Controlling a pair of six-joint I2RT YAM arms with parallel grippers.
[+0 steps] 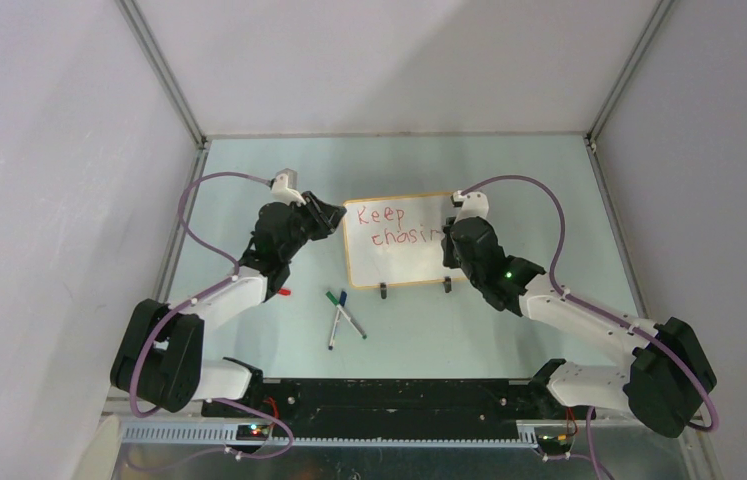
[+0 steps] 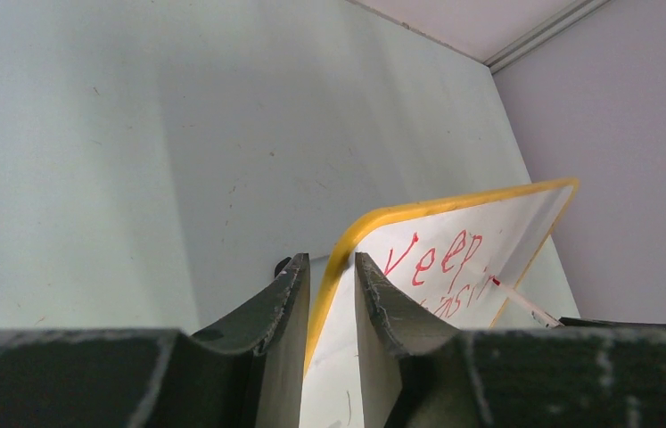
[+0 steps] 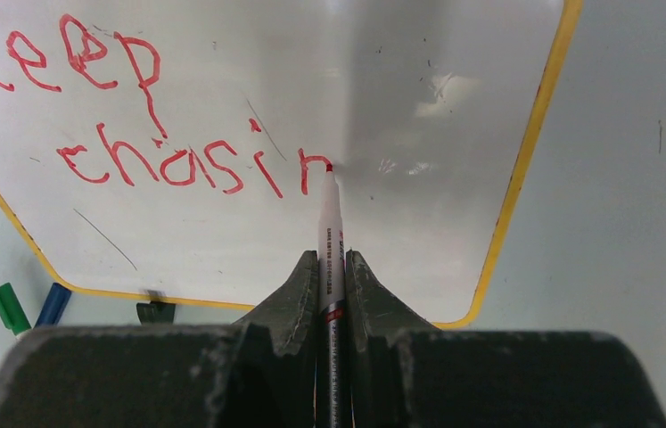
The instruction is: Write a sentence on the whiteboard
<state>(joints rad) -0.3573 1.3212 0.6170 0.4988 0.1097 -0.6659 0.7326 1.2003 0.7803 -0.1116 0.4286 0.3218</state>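
The whiteboard stands tilted on the pale green table, with a yellow frame. The sentence reads "Keep chasin" in red on two lines, clearest in the right wrist view. My left gripper is shut on the whiteboard's left edge, one finger on each side of it. My right gripper is shut on a red marker. The marker's tip touches the board just after the "n". The right gripper covers the board's right part in the top view.
A green-capped marker and a blue-capped marker lie crossed in front of the board; they also show in the right wrist view. A small red cap lies by the left arm. Two black clip feet hold the board. Enclosure walls surround the table.
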